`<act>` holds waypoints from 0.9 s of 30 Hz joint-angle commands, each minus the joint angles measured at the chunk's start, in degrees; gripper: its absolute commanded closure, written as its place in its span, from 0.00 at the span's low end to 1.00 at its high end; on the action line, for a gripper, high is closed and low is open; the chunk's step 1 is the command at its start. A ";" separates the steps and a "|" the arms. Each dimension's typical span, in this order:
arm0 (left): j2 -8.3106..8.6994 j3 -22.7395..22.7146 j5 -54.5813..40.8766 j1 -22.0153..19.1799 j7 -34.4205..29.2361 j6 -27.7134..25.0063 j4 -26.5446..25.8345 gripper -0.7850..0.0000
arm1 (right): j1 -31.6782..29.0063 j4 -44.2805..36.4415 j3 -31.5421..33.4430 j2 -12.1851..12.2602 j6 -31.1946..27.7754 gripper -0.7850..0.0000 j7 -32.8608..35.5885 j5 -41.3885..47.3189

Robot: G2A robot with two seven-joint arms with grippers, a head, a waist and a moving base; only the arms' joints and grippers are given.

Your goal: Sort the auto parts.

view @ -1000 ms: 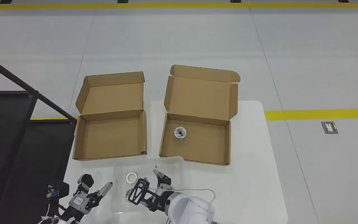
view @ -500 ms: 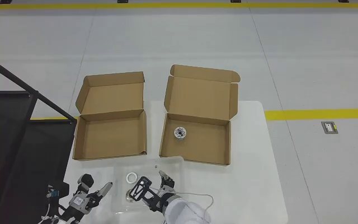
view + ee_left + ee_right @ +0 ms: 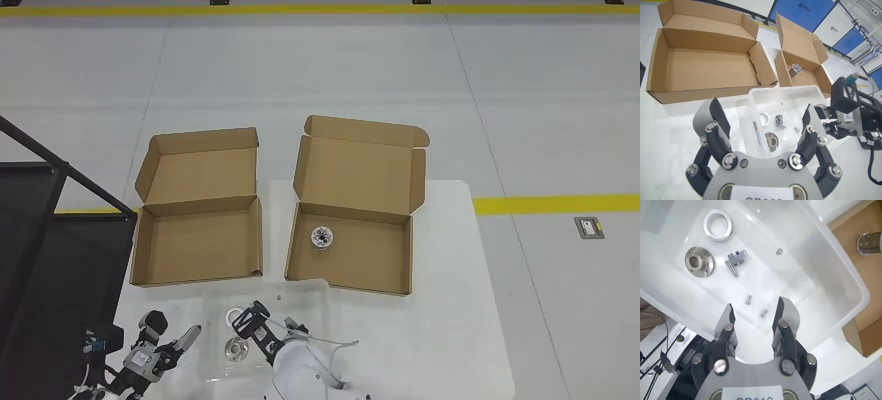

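A clear plastic bin [image 3: 844, 262] holds a metal ring [image 3: 717, 225], a flange [image 3: 699, 261], a small bracket [image 3: 735, 261] and two short pins [image 3: 748, 300] [image 3: 764, 314]. My right gripper [image 3: 755, 309] hangs open just above the pins, nothing between its fingers. In the top view the right gripper [image 3: 252, 325] is over the bin [image 3: 215, 300], by the flange [image 3: 235, 349]. My left gripper [image 3: 762, 109] is open and empty, well above the table at the bin's left side [image 3: 185, 340]. A toothed, knurled part [image 3: 796, 69] lies in the right cardboard box [image 3: 385, 262].
Two open cardboard boxes stand behind the bin; the left box [image 3: 197, 245] has nothing in it. A dark rack [image 3: 50, 260] stands off the table's left edge. Bare white tabletop [image 3: 440, 330] lies right of the bin.
The right gripper has come down and turned, with little sideways movement. The left gripper has stayed put.
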 commanded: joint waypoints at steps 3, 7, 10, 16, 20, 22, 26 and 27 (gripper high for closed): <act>0.00 0.00 0.00 0.00 0.00 0.00 0.00 0.00 | 1.58 4.44 -0.17 -1.30 0.43 0.55 0.03 2.21; 0.00 0.00 0.00 0.00 0.00 0.00 0.00 0.00 | 2.96 7.95 -0.79 -2.57 0.65 0.56 0.64 3.45; 0.00 0.00 0.00 0.00 0.00 0.00 0.00 0.00 | 4.03 10.92 -0.61 -3.46 0.98 0.56 0.36 4.88; 0.00 0.00 0.00 0.00 0.00 0.00 0.00 0.00 | 5.57 15.15 -0.08 -4.92 0.42 0.55 -0.42 7.99; 0.00 0.00 0.00 0.00 0.00 0.00 0.00 0.00 | 6.33 17.29 0.25 -5.75 1.00 0.56 -0.16 9.11; 0.00 0.00 0.00 0.00 0.00 0.00 0.00 0.00 | 6.65 18.46 0.49 -6.08 1.21 0.57 -0.32 9.46; 0.00 0.00 0.00 0.00 0.00 0.00 0.00 0.00 | 7.43 20.72 0.85 -6.76 1.40 0.58 -0.35 10.13; 0.00 0.00 0.00 0.00 0.00 0.00 0.00 0.00 | 7.60 21.22 0.97 -6.93 1.65 0.58 -0.35 10.31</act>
